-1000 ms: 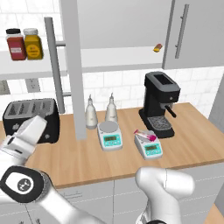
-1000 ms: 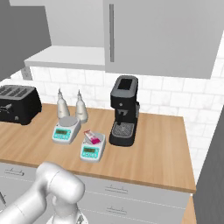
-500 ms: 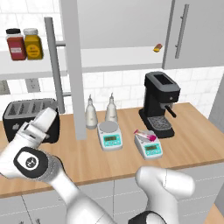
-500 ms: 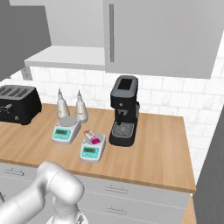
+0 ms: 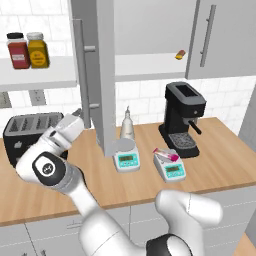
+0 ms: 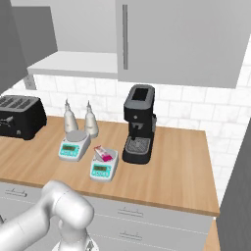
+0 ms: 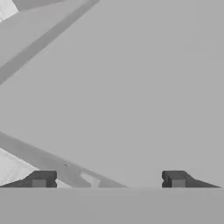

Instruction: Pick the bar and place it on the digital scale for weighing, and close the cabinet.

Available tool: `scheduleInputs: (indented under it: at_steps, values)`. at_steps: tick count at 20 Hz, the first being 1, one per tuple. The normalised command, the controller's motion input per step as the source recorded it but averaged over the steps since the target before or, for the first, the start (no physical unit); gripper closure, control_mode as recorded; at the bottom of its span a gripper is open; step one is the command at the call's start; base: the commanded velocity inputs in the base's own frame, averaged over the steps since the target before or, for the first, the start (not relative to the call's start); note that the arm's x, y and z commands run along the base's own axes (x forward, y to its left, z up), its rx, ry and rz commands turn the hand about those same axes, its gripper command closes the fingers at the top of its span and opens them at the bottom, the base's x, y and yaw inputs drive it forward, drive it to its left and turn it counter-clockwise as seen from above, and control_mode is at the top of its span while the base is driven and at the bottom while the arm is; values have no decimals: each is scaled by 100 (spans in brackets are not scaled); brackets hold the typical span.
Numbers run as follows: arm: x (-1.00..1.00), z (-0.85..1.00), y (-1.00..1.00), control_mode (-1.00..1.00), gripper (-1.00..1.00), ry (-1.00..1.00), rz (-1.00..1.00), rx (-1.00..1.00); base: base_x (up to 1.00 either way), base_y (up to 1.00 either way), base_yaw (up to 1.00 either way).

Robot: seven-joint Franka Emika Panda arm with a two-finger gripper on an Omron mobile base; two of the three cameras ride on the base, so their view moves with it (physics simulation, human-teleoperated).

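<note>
In the hand view the gripper (image 7: 109, 179) has its two dark tips set wide apart at the bottom of the frame, nothing between them, facing a flat grey cabinet door (image 7: 144, 87) that takes up most of the frame.

In the left base view the white arm (image 5: 55, 150) reaches up at left centre toward the open door's (image 5: 102, 75) long silver handle (image 5: 82, 75); whether it touches is not clear.

Lower centre of that view, the bar (image 5: 165, 154), pale with bright pink-magenta ends, lies tilted across the silver pan of the digital scale (image 5: 170, 167), which shows a teal front panel. A second scale (image 5: 125, 156) sits just to its left. In the right base view the bar (image 6: 102, 153) rests on the right-hand scale (image 6: 104, 165).

Farther back stand a black coffee machine (image 5: 181, 118), a black toaster (image 5: 30, 132) and, on the white shelf (image 5: 140, 67), a small orange-brown item (image 5: 180, 53).
</note>
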Motion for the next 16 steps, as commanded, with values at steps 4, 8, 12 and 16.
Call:
scheduleInputs:
  at_steps: [4, 8, 12, 16]
  values:
    - [-28, 39, -100, -100, -100, -26, -2, 18, 0, 0, 0]
    - [-20, 58, -100, -100, -100, -35, -1, 20, 0, 0, 0]
    - [-9, 66, -99, -100, -100, -29, 0, 19, 0, 0, 0]
    - [12, 52, -87, -100, -100, -7, 1, 19, 0, 0, 0]
